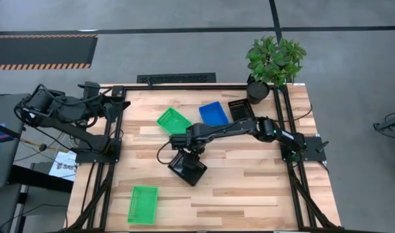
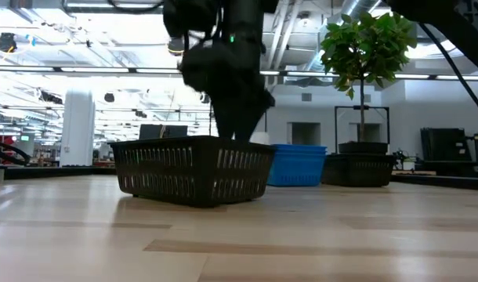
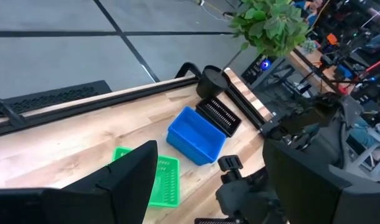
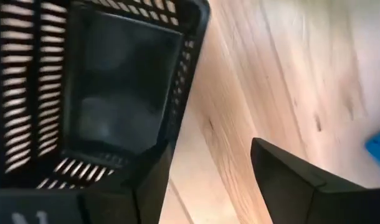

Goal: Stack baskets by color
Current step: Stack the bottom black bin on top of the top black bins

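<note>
A black basket (image 1: pixel 188 168) sits flat on its bottom on the table near the middle, also seen in the low view (image 2: pixel 192 169). My right gripper (image 1: pixel 184 146) points down over its far edge, open. In the right wrist view (image 4: pixel 209 180) one finger stands at the basket's side wall and the other over bare wood. Toward the far edge lie a green basket (image 1: pixel 173 121), a blue basket (image 1: pixel 214 113) and another black basket (image 1: pixel 240 109). A second green basket (image 1: pixel 142 204) lies near the front left. My left gripper (image 3: pixel 215 158) is open and drawn back at the table's far left. My right gripper is open, pointing down from above. One finger (image 4: pixel 154 186) stands right against the black basket's side wall (image 4: pixel 180 93), near a corner. Whether it touches the wall, I cannot tell. The basket rests flat on the table.
A black plant pot (image 1: pixel 257 91) with a leafy plant stands at the far right corner, just behind the far black basket. Dark frame rails run along the table's left, right and far edges. Bare wood lies between the middle black basket and the front green one.
</note>
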